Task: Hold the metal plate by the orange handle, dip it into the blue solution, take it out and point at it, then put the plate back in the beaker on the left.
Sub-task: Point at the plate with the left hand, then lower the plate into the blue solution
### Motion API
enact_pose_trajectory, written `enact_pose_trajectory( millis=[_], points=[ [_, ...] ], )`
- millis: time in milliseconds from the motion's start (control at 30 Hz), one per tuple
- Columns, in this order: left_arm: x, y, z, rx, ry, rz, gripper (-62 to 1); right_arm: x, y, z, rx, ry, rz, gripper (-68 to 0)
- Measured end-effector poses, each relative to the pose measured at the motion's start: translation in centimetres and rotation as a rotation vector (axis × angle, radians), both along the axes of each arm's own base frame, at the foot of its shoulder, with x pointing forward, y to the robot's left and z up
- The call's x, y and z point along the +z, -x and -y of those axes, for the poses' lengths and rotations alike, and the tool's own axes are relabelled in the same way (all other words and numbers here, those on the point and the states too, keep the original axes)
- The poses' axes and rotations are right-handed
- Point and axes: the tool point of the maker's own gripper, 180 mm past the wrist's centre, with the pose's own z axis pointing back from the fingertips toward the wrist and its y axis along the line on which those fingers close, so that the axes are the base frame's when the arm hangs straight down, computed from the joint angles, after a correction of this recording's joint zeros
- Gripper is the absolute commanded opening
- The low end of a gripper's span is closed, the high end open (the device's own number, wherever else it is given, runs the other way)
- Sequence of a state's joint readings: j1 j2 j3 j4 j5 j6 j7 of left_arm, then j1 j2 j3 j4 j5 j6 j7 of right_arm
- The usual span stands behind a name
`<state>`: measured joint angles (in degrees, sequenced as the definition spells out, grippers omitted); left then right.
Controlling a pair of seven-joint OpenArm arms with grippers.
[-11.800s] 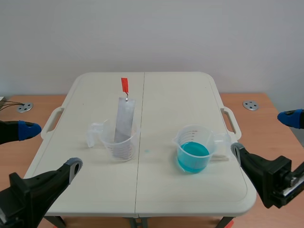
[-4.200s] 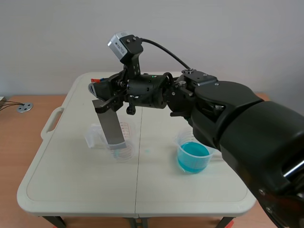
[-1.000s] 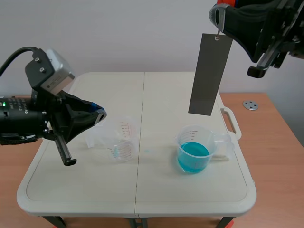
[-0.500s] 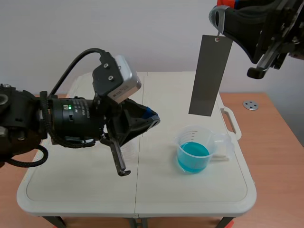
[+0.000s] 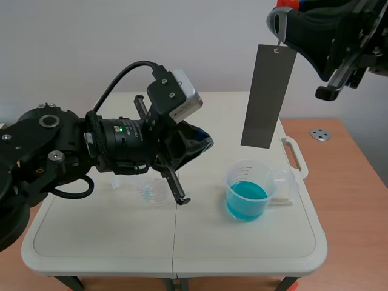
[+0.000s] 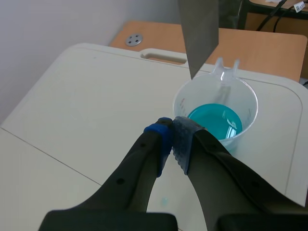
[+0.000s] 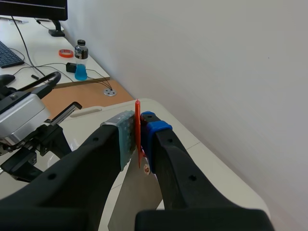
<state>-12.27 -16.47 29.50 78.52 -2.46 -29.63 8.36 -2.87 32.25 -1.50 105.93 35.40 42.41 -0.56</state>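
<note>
The grey metal plate (image 5: pixel 268 97) hangs high above the table's right half, its lower edge over the beaker of blue solution (image 5: pixel 247 193). My right gripper (image 5: pixel 285 13) is shut on the plate's orange handle (image 7: pixel 137 130), with the plate (image 7: pixel 139 197) dangling below the fingers. My left gripper (image 5: pixel 203 141) is shut on nothing near the table's middle, its tips aimed toward the plate's lower end (image 6: pixel 198 33) and the blue beaker (image 6: pixel 216 115). In the left wrist view the gripper (image 6: pixel 172 131) stops short of both. The empty beaker (image 5: pixel 154 191) is partly hidden behind the left arm.
A table handle (image 5: pixel 294 154) sticks out just right of the blue beaker. A metal disc (image 5: pixel 319 134) sits in the wooden desk beyond it. The left arm's body (image 5: pixel 73 151) covers much of the table's left half.
The left arm has swung right from the table's left side to its middle, toward the hanging plate. The right arm has lifted the plate out of the empty beaker.
</note>
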Motion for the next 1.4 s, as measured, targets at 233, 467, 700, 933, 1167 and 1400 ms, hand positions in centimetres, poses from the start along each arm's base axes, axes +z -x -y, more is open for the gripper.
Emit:
enact_pose_trajectory(
  millis=[233,467,700,933,1167,1400],
  points=[
    [-0.3,-0.5,-0.2,0.007,-0.002,-0.006,-59.1,0.0,0.0,0.0,0.0,0.0,0.0,-66.2],
    [-0.3,-0.5,-0.1,0.007,0.0,-0.005,-59.1,0.0,0.0,0.0,0.0,0.0,0.0,-66.2],
    [0.3,-2.6,-2.4,0.154,0.036,0.008,-59.1,0.0,0.0,0.0,0.0,-0.001,0.0,-66.2],
    [0.8,-4.3,-11.8,0.374,0.0,0.068,-59.1,0.0,0.0,0.0,0.0,-0.001,0.0,-66.2],
    [2.8,-2.5,-23.9,0.593,-0.063,0.131,-59.0,0.0,0.0,0.0,0.0,-0.001,0.0,-66.2],
    [2.5,0.9,-34.6,0.838,-0.273,0.138,-59.0,-0.5,-0.1,0.1,-0.009,0.032,-0.004,-66.2]
  ],
)
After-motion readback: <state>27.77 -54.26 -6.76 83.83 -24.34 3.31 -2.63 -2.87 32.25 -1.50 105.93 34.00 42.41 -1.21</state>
